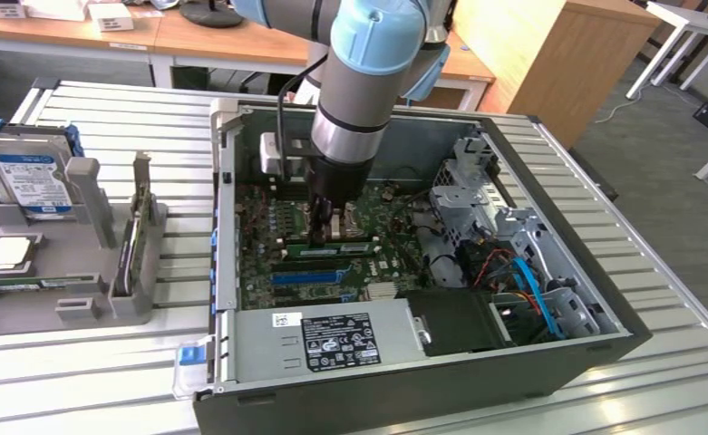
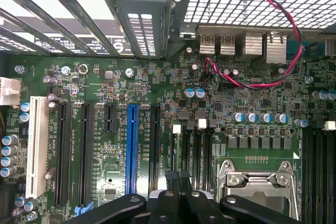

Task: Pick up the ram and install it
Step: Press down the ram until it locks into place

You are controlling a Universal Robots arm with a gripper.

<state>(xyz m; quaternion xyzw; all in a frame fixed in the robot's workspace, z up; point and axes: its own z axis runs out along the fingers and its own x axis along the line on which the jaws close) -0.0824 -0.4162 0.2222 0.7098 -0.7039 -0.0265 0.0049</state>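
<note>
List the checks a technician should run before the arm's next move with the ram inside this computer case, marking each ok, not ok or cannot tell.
1. gripper shut: ok.
2. gripper low over the motherboard, at the ram: ok.
3. ram lying along the memory slots, not in the blue expansion slot: ok.
4. ram pressed fully home, end latches closed: cannot tell.
5. red-and-black cable away from the gripper: ok.

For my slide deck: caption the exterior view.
Arm's shut gripper pressing down at the ram on the motherboard inside the open PC case.
</note>
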